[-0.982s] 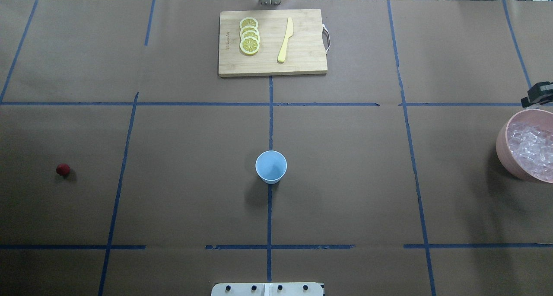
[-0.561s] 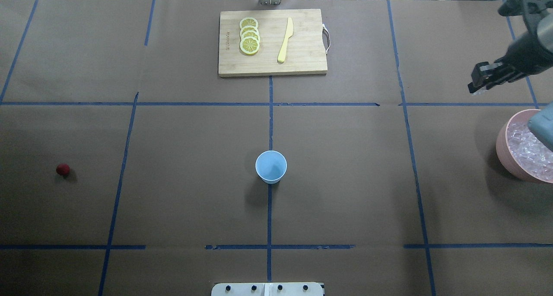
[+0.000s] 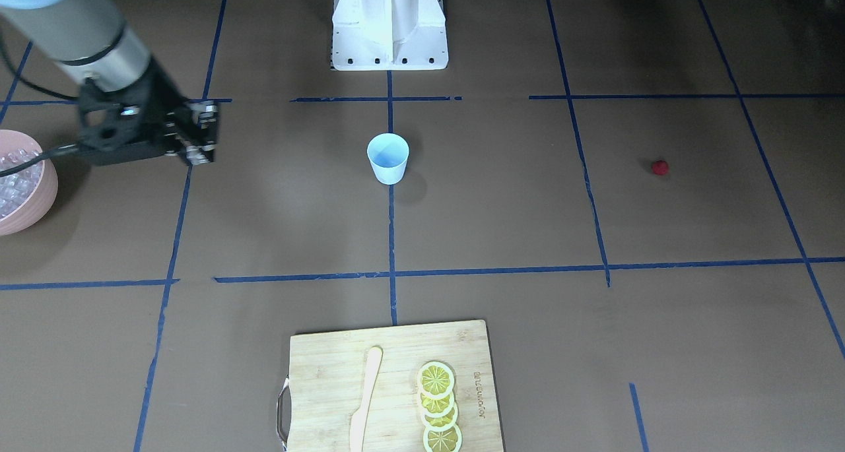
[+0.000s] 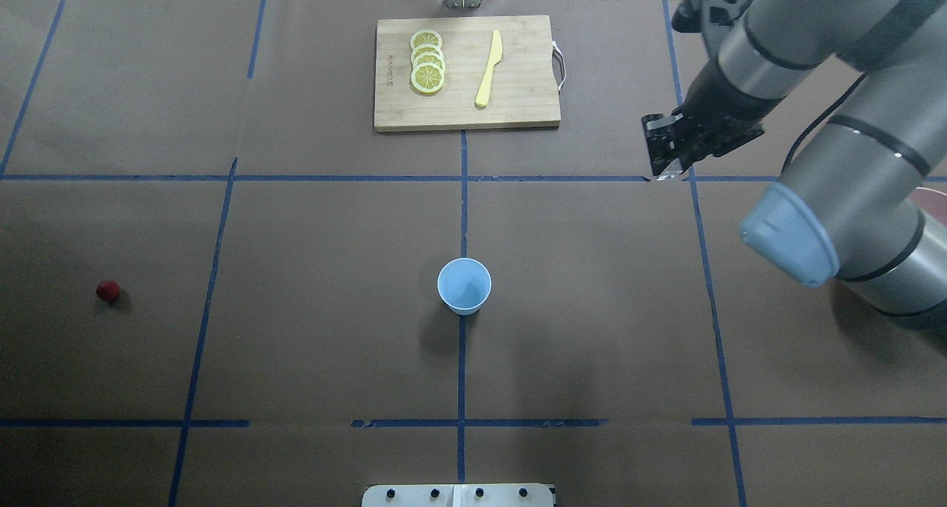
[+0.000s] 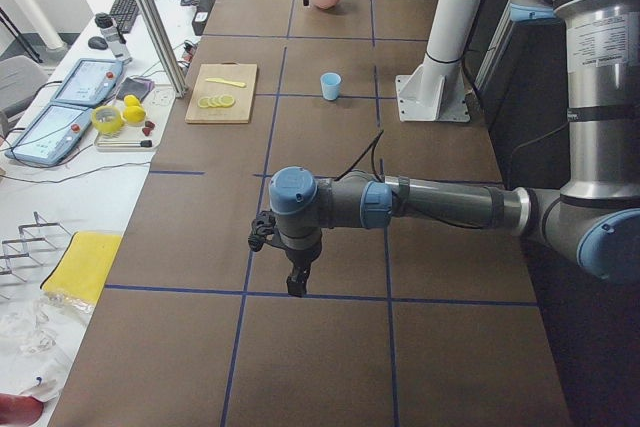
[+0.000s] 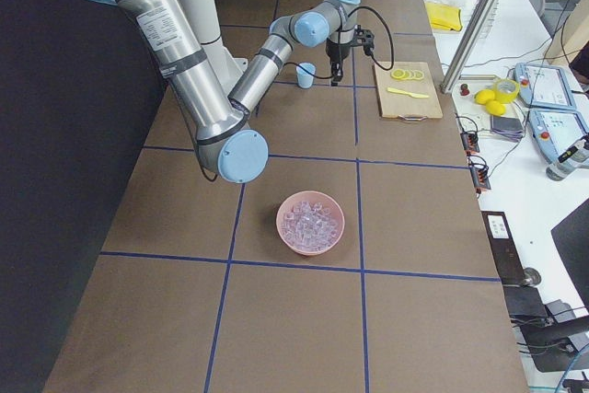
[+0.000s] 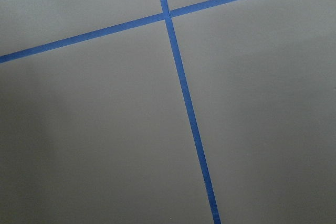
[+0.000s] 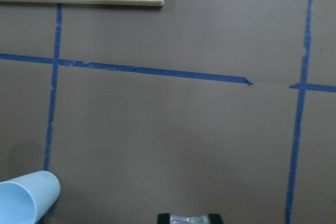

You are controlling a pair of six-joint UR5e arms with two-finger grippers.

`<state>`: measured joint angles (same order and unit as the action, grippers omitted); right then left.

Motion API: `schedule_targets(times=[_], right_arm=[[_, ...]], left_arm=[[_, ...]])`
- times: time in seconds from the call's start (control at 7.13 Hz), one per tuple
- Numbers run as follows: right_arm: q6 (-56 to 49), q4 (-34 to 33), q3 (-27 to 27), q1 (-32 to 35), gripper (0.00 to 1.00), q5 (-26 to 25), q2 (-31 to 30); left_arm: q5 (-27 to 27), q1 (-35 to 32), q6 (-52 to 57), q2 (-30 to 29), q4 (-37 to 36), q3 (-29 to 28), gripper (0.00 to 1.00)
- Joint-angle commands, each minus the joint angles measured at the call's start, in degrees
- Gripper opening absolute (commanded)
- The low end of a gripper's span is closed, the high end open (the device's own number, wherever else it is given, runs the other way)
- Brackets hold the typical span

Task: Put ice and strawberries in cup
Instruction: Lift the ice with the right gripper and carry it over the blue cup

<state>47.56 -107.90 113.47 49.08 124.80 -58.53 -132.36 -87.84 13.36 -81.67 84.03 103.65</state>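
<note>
The light-blue cup stands upright in the middle of the table, also seen in the front view. A dark-red strawberry lies alone far to its left. The ice is heaped in a pink bowl at the table's right end. My right gripper hangs over a tape crossing, to the right of and beyond the cup. It is shut on a small glassy ice cube. My left gripper points down over bare table, and I cannot tell whether it is open or shut.
A wooden cutting board at the far centre carries lemon slices and a yellow knife. The right arm's elbow covers the bowl in the overhead view. The robot's base stands at the near edge.
My right arm has swung in from the right edge by the ice bowl, first away from the robot, then leftward toward the table's middle. The cup and strawberry have not moved.
</note>
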Motion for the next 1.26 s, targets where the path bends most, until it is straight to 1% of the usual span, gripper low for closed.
schedule_targets(times=[0.0, 0.14, 0.28, 0.42, 0.56, 0.84, 1.12], right_arm=[[10.15, -0.38, -3.58, -8.62, 0.0, -6.56, 8.04], [13.06, -0.29, -7.44, -11.26, 0.0, -8.94, 12.25], [16.66, -0.29, -11.56, -15.47, 0.0, -14.36, 16.04], [19.04, -0.21, -15.87, -17.86, 0.0, -17.11, 19.73], [21.85, 0.32, -18.96, -19.97, 0.0, -19.14, 21.07], [21.97, 0.32, -19.25, -22.44, 0.0, -21.09, 20.82], [21.88, 0.32, -19.34, -23.41, 0.0, -21.7, 20.65]], left_arm=[[0.0, 0.12, 0.0, -0.06, 0.0, -0.03, 1.0], [0.0, 0.12, 0.0, -0.15, 0.0, -0.12, 1.0], [0.0, 0.12, 0.0, -0.06, 0.0, 0.06, 1.0], [0.0, 0.12, 0.0, -0.06, 0.0, 0.06, 1.0], [0.0, 0.12, 0.0, -0.06, 0.0, 0.06, 1.0], [0.0, 0.21, 0.0, -0.06, -0.09, -0.12, 1.0], [0.0, 0.38, 0.0, -0.06, -0.09, -0.55, 1.0]])
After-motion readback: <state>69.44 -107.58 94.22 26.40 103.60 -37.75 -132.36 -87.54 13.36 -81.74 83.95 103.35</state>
